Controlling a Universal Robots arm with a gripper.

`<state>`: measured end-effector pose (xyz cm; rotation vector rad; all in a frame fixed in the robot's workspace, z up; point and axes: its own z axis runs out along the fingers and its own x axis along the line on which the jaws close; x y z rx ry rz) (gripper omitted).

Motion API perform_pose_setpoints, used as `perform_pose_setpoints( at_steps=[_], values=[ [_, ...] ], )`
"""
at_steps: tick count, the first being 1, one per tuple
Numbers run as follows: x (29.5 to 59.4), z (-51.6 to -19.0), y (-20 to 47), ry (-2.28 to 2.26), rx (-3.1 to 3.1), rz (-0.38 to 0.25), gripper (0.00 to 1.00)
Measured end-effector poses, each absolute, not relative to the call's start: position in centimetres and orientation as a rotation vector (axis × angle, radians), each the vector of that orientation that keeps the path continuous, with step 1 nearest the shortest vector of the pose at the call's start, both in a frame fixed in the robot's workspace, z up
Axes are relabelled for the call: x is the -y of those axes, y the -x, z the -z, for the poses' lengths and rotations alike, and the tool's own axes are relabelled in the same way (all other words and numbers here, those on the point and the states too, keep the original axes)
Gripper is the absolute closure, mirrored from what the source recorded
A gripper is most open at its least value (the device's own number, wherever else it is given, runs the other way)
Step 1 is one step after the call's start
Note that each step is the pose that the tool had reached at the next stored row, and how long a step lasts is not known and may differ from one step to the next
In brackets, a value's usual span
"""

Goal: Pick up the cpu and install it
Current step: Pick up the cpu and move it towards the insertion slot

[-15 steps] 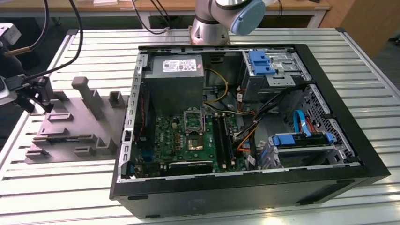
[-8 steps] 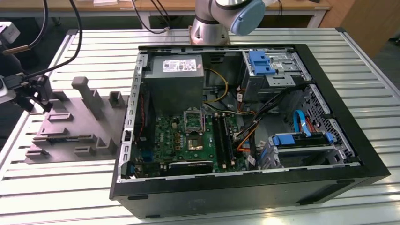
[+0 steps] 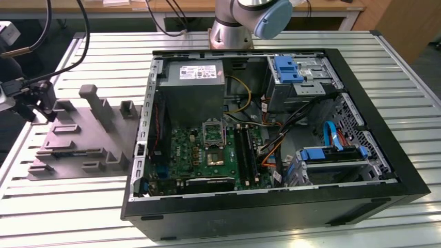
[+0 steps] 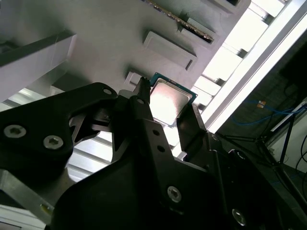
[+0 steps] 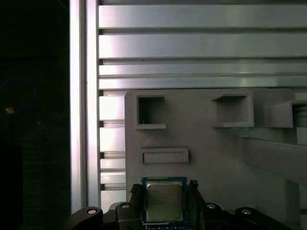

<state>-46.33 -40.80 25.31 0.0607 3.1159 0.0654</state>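
The cpu (image 5: pixel 164 202) is a small square chip with a pale silver top and a green rim. It sits between the two black fingers of my gripper (image 5: pixel 164 191), which press on its opposite edges. The second wrist view shows the same hold: the cpu (image 4: pixel 169 101) is inside the gripper (image 4: pixel 168 106), just over the grey moulded tray (image 4: pixel 110 43). In the exterior view the gripper (image 3: pixel 31 101) hangs at the tray's (image 3: pixel 76 150) corner on the exterior view's left. The open computer case (image 3: pixel 262 134) holds the motherboard with its socket (image 3: pixel 215 157).
The tray has upright blocks (image 3: pixel 96 106) and shallow pockets (image 5: pixel 164 155). The slatted metal table (image 3: pixel 406 77) ends close beside the tray. Inside the case are a grey power supply (image 3: pixel 196 82), cables (image 3: pixel 289 129) and blue drive brackets (image 3: pixel 331 153). The arm's base (image 3: pixel 234 23) stands behind the case.
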Motion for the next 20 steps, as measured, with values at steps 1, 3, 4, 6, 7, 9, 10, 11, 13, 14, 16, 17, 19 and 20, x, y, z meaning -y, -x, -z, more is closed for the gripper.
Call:
perform_pose_setpoints(
  at_steps=[1,3,4,6,7,9,10,11,13,14,16,17,19,20],
  values=[
    [40.8,-25.4,46.3,-0.061,-3.116,-0.065,0.53],
    [40.8,-25.4,46.3,-0.061,-3.116,-0.066,0.53],
    [40.8,-25.5,46.3,-0.061,-3.116,-0.065,0.53],
    [40.8,-25.7,46.3,-0.061,-3.116,-0.065,0.53],
    [40.8,-25.8,46.3,-0.061,-3.116,-0.065,0.53],
    [40.8,-26.0,46.3,-0.061,-3.116,-0.065,0.53],
    [40.8,-26.1,46.3,-0.061,-3.116,-0.066,0.53],
    [40.8,-26.2,46.3,-0.061,-3.116,-0.066,0.53],
    [40.8,-26.4,46.3,-0.061,-3.116,-0.066,0.53],
    [40.8,-26.3,46.3,-0.061,-3.116,-0.066,0.53],
    [40.8,-26.4,46.3,-0.061,-3.116,-0.066,0.53],
    [40.8,-26.4,46.3,-0.061,-3.116,-0.065,0.53],
    [40.8,-26.4,46.3,-0.061,-3.116,-0.065,0.53],
    [40.8,-26.4,46.3,-0.061,-3.116,-0.065,0.53]
  ],
)
